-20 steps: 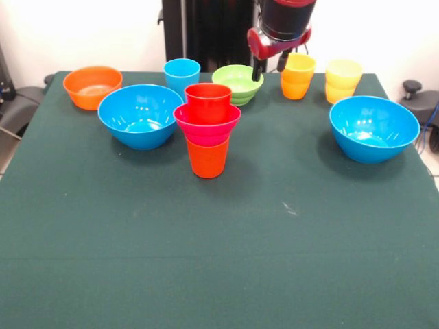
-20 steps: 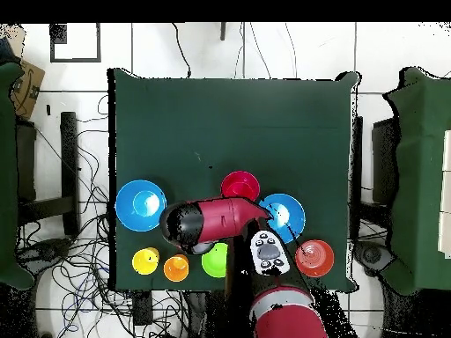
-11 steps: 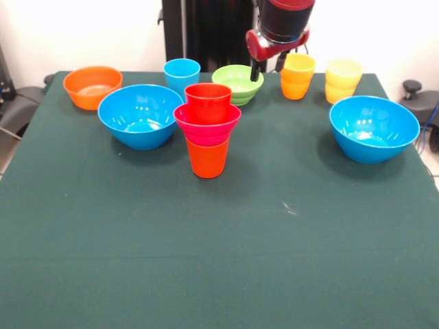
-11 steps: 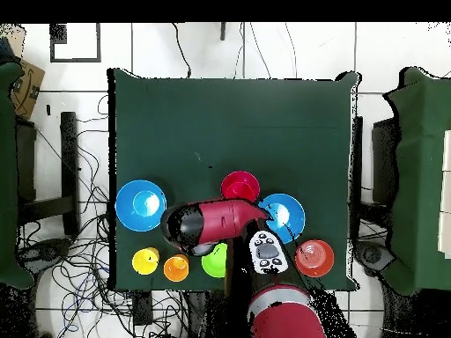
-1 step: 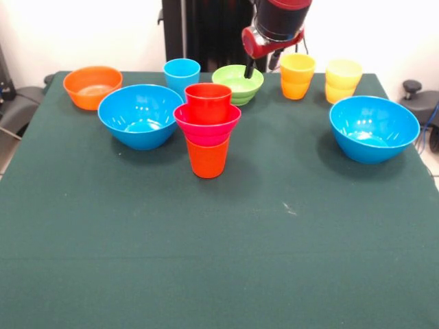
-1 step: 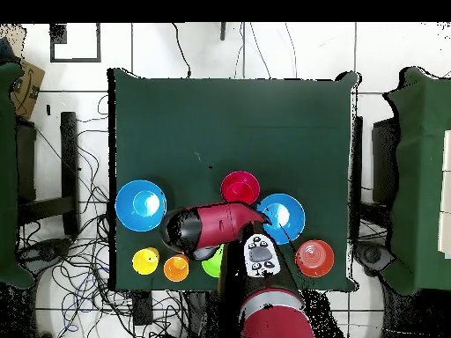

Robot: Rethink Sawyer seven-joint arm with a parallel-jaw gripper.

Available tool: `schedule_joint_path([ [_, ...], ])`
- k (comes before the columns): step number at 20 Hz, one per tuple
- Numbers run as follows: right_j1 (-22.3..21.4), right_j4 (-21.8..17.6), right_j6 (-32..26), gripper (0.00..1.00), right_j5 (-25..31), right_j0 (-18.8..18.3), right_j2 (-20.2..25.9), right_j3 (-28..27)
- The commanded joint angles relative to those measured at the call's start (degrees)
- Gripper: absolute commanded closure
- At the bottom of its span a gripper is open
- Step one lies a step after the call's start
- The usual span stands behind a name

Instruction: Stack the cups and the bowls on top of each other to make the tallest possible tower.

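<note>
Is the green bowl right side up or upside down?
Right side up. In the front view the green bowl shows its open mouth and hollow inside facing up, resting on the table.

red arm reaching down, pincer (image 5: 260, 63) fingers wide apart, empty

cups (image 5: 208, 103): smooth glossy plastic, light spots on the rims | bowls (image 5: 140, 115): same shiny plastic, bright reflections inside | table cover (image 5: 219, 260): dark green cloth, matt, a little rough | arm shell (image 5: 278, 20): glossy red and black hard casing
</note>
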Motion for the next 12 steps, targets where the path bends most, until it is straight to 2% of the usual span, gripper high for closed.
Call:
schedule_joint_path([
  [1,2.3,-3.7,4.9,0.00,0.4,1.0,0.4,-2.5],
  [12,6.1,-3.7,5.4,0.00,-3.2,1.1,-0.4,-1.3],
])
